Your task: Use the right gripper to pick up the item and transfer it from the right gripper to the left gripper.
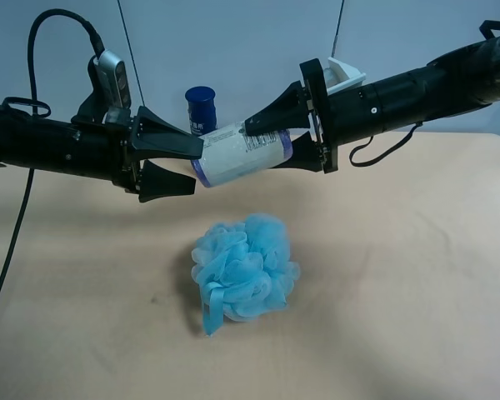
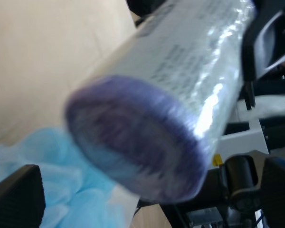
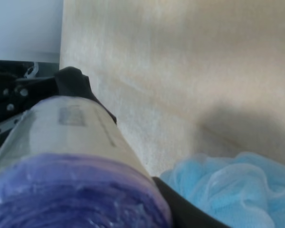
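A flat beige tabletop (image 1: 417,292) is filling the lower two thirds of the exterior high view. Two black arms are reaching in over it and meeting at upper centre. The arm entering from the right edge (image 1: 417,87) is carrying a white bracket (image 1: 343,75) at its wrist. The arm entering from the left edge (image 1: 42,146) is bearing a silver-grey camera module (image 1: 110,75) and a black cable (image 1: 33,50).

A fluffy light-blue bath sponge (image 1: 246,271) is resting on the tabletop at frame centre.

A short stout roll of purple-blue plastic bags in a white wrapper is hanging clear of the tabletop at upper centre, above the sponge. It is lying nearly horizontal, its left end dipping slightly.

The black pronged right gripper (image 1: 262,144) is clamping the roll, one prong above it and one below. The black pronged left gripper (image 1: 197,167) is standing spread, its prongs straddling the roll's left end. Whether those prongs are touching the roll cannot be told.

A slim bottle with a dark-blue cap (image 1: 201,108) is standing upright behind the roll, partly hidden.
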Controlling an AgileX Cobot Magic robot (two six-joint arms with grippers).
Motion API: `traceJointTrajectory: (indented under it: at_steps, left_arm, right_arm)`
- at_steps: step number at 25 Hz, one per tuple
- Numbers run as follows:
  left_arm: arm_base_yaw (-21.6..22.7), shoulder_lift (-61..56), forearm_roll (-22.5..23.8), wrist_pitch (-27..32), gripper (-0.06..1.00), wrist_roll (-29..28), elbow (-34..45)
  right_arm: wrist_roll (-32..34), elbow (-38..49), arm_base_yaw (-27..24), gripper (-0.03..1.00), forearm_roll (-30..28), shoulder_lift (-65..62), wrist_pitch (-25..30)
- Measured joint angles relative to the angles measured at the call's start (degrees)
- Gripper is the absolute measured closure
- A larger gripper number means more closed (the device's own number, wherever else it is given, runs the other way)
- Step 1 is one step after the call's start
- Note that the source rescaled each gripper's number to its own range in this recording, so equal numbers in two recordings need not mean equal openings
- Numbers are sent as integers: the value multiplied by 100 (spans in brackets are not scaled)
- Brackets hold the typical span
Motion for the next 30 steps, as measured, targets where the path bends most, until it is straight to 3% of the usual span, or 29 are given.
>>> traceJointTrajectory:
  at_steps: [4, 15, 30]
  left_arm:
    - [-198, 4, -86, -23, 21, -6, -171]
    - [-218, 23, -34, -128, 21, -21, -223]
    - [198, 23, 63, -1, 21, -128, -273]
  right_arm:
    - [0, 0, 33, 96, 5, 0, 0]
    - [-104, 0, 155, 96, 59, 0, -137]
    - [-190, 0, 231, 97, 228, -99, -61]
